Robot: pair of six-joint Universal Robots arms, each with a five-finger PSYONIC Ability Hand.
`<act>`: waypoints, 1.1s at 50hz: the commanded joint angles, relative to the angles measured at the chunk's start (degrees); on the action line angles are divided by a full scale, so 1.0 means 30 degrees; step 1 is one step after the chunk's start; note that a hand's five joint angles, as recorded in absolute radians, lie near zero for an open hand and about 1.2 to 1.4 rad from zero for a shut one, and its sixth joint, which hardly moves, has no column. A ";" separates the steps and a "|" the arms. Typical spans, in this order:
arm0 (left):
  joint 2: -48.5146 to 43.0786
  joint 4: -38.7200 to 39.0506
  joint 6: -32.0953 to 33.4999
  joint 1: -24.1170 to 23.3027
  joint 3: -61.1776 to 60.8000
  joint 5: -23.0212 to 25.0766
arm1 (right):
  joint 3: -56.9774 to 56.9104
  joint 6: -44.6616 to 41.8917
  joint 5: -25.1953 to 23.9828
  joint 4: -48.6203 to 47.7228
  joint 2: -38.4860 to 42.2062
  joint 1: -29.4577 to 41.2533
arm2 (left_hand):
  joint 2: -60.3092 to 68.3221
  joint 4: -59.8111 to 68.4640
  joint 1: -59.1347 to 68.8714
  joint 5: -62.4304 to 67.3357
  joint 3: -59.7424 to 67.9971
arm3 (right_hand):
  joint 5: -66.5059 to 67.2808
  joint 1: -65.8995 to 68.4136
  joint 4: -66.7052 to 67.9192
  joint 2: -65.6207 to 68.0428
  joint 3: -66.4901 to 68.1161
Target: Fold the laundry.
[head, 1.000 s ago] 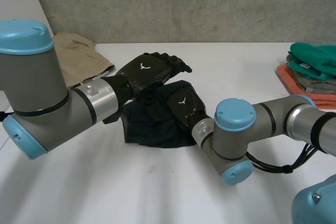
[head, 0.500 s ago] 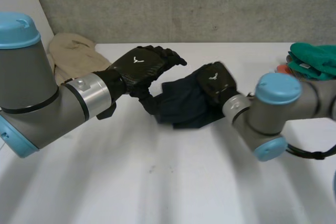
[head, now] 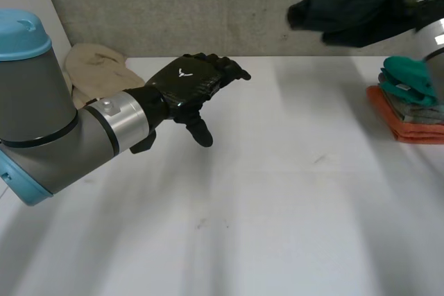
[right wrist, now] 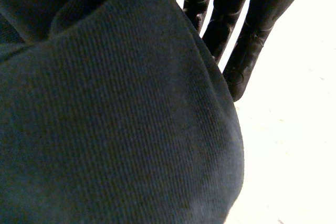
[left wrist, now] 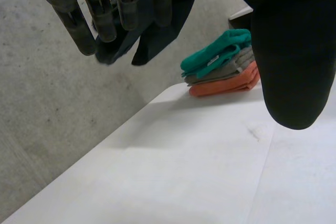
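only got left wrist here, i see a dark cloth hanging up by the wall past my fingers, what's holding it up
Observer: The right arm. In the head view the dark cloth hangs from its end, well above the table.
Operator: how's it sitting on that hand
Observer: In the right wrist view it lies thick across the right hand and covers the palm. The grip itself is hidden.
Operator: anything else waiting to be folded
Observer: A beige cloth lies crumpled at the table's far edge, just beyond the left arm.
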 commanded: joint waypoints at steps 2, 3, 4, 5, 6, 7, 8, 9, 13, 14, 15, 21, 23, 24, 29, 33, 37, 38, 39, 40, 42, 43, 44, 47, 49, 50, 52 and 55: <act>0.0438 0.0017 0.0001 -0.0686 0.0278 0.0027 | -0.1549 0.3653 -0.1576 -0.0592 0.2206 -0.3882 | 0.0755 0.0859 0.0768 0.0887 0.0685 | 0.5582 0.7677 0.3874 0.4294 0.4838; 0.0468 0.0017 0.0001 -0.0803 0.0249 0.0027 | -0.1432 0.4066 -0.1723 -0.0799 0.2414 -0.4148 | 0.0699 0.0803 0.0712 0.0831 0.0629 | 0.5582 0.7677 0.3874 0.4294 0.4838; 0.0468 0.0017 0.0001 -0.0891 0.0249 0.0027 | -0.1286 0.4534 -0.1899 -0.0975 0.2619 -0.4412 | 0.0699 0.0803 0.0711 0.0831 0.0629 | 0.5582 0.7677 0.3874 0.4294 0.4838; 0.0468 0.0046 0.0001 -0.0979 0.0220 0.0027 | -0.1168 0.5032 -0.2161 -0.1151 0.2824 -0.4705 | 0.0643 0.0747 0.0655 0.0775 0.0573 | 0.5582 0.7677 0.3874 0.4294 0.4838; 0.0468 0.0105 0.0001 -0.1212 0.0133 0.0056 | -0.0761 0.6081 -0.2744 -0.1587 0.3174 -0.5230 | 0.0698 0.0802 0.0710 0.0830 0.0628 | 0.5582 0.7677 0.3874 0.4294 0.4838; 0.0468 0.0163 0.0001 -0.1330 0.0103 0.0057 | -0.0525 0.6584 -0.3040 -0.1824 0.3293 -0.5496 | 0.0643 0.0747 0.0655 0.0775 0.0573 | 0.5582 0.7677 0.3874 0.4294 0.4838; 0.0468 0.0222 0.0001 -0.1447 0.0073 0.0057 | -0.0290 0.7024 -0.3391 -0.2058 0.3411 -0.5760 | 0.0643 0.0746 0.0655 0.0775 0.0573 | 0.5582 0.7677 0.3874 0.4294 0.4838; 0.0468 0.0281 0.0001 -0.1565 0.0044 0.0057 | 0.0263 0.7696 -0.4004 -0.2612 0.3615 -0.6226 | 0.0643 0.0746 0.0655 0.0775 0.0573 | 0.5582 0.7677 0.3874 0.4294 0.4838; 0.0468 0.0691 0.0030 -0.2034 -0.0044 0.0086 | 0.1699 0.7996 -0.4624 -0.4105 0.4142 -0.6962 | 0.0643 0.0746 0.0655 0.0775 0.0573 | 0.5582 0.7677 0.3874 0.4294 0.4838; 0.0497 0.0778 0.0030 -0.2208 -0.0102 0.0144 | 0.1907 0.7996 -0.4625 -0.4343 0.4260 -0.7051 | 0.0643 0.0746 0.0655 0.0775 0.0573 | 0.5582 0.7677 0.3874 0.4294 0.4838; 0.0497 0.0837 0.0030 -0.2297 -0.0132 0.0174 | 0.2054 0.7996 -0.4654 -0.4520 0.4348 -0.7109 | 0.0643 0.0746 0.0655 0.0775 0.0573 | 0.5582 0.7677 0.3874 0.4294 0.4838; 0.0497 0.1013 0.0059 -0.2913 -0.0366 0.0262 | 0.2525 0.7908 -0.4859 -0.5166 0.5197 -0.7637 | 0.0362 0.0466 0.0375 0.0494 0.0292 | 0.5582 0.7677 0.3874 0.4294 0.4838; 0.0497 0.1014 0.0059 -0.2913 -0.0395 0.0262 | 0.2525 0.7878 -0.4859 -0.5166 0.5344 -0.7667 | 0.0362 0.0466 0.0375 0.0494 0.0292 | 0.5582 0.7677 0.3874 0.4294 0.4838; 0.0497 0.1014 0.0059 -0.2942 -0.0396 0.0262 | 0.2466 0.7849 -0.4888 -0.5195 0.5490 -0.7696 | 0.0362 0.0466 0.0375 0.0494 0.0292 | 0.5582 0.7677 0.3874 0.4294 0.4838; 0.0526 0.1043 0.0059 -0.3001 -0.0484 0.0232 | 0.2554 0.7060 -0.4772 -0.5166 0.5638 -0.7784 | 0.0418 0.0522 0.0431 0.0550 0.0348 | 0.5582 0.7677 0.3874 0.4294 0.4838; 0.0468 0.1043 0.0059 -0.3001 -0.0484 0.0232 | 0.2758 0.5743 -0.4742 -0.4903 0.5492 -0.8047 | 0.0475 0.0578 0.0487 0.0607 0.0404 | 0.5582 0.7677 0.3874 0.4294 0.4838; 0.0439 0.1072 0.0059 -0.3001 -0.0484 0.0232 | 0.3487 0.5125 -0.4394 -0.4873 0.4910 -0.8396 | 0.0475 0.0578 0.0487 0.0607 0.0404 | 0.5582 0.7677 0.3874 0.4294 0.4838; 0.0439 0.1072 0.0059 -0.2972 -0.0484 0.0232 | 0.3607 0.5154 -0.4275 -0.4873 0.4674 -0.8544 | 0.0530 0.0634 0.0542 0.0662 0.0460 | 0.5582 0.7677 0.3874 0.4294 0.4838; 0.0439 0.1072 0.0059 -0.2972 -0.0484 0.0232 | 0.3695 0.5125 -0.4157 -0.4873 0.4323 -0.8749 | 0.0531 0.0634 0.0543 0.0663 0.0460 | 0.5582 0.7677 0.3874 0.4294 0.4838; 0.0439 0.1072 0.0059 -0.2972 -0.0484 0.0232 | 0.3928 0.5125 -0.4098 -0.4786 0.3856 -0.9244 | 0.0531 0.0634 0.0543 0.0663 0.0460 | 0.5582 0.7677 0.3874 0.4294 0.4838; 0.0468 0.1072 0.0059 -0.2972 -0.0455 0.0232 | 0.4106 0.5125 -0.4127 -0.4552 0.3297 -0.9511 | 0.0475 0.0579 0.0487 0.0607 0.0405 | 0.5582 0.7677 0.3874 0.4294 0.4838; 0.0468 0.1072 0.0059 -0.2972 -0.0454 0.0232 | 0.4107 0.5125 -0.4069 -0.4493 0.3121 -0.9512 | 0.0475 0.0578 0.0487 0.0607 0.0404 | 0.5582 0.7677 0.3874 0.4294 0.4838; 0.0468 0.1072 0.0088 -0.2943 -0.0454 0.0232 | 0.4078 0.5154 -0.3865 -0.4463 0.3090 -0.9512 | 0.0475 0.0578 0.0487 0.0607 0.0404 | 0.5582 0.7677 0.3874 0.4294 0.4838; 0.0468 0.1072 0.0059 -0.2943 -0.0454 0.0232 | 0.3931 0.5125 -0.3863 -0.4317 0.3265 -0.9542 | 0.0475 0.0578 0.0487 0.0607 0.0404 | 0.5582 0.7677 0.3874 0.4294 0.4838; 0.0468 0.1072 0.0059 -0.2943 -0.0484 0.0232 | 0.3989 0.4891 -0.3893 -0.4316 0.3703 -0.9542 | 0.0475 0.0578 0.0487 0.0607 0.0404 | 0.5582 0.7677 0.3874 0.4294 0.4838; 0.0468 0.1072 0.0059 -0.2943 -0.0484 0.0232 | 0.3989 0.4832 -0.3951 -0.4287 0.3879 -0.9542 | 0.0419 0.0523 0.0431 0.0551 0.0349 | 0.5582 0.7677 0.3874 0.4294 0.4838; 0.0439 0.1072 0.0059 -0.2943 -0.0513 0.0232 | 0.4047 0.4803 -0.4097 -0.4258 0.4172 -0.9512 | 0.0419 0.0523 0.0431 0.0551 0.0349 | 0.5582 0.7677 0.3874 0.4294 0.4838; 0.0409 0.1072 0.0059 -0.2943 -0.0542 0.0203 | 0.4106 0.4715 -0.4127 -0.4258 0.4349 -0.9512 | 0.0475 0.0578 0.0487 0.0607 0.0404 | 0.5582 0.7677 0.3874 0.4294 0.4838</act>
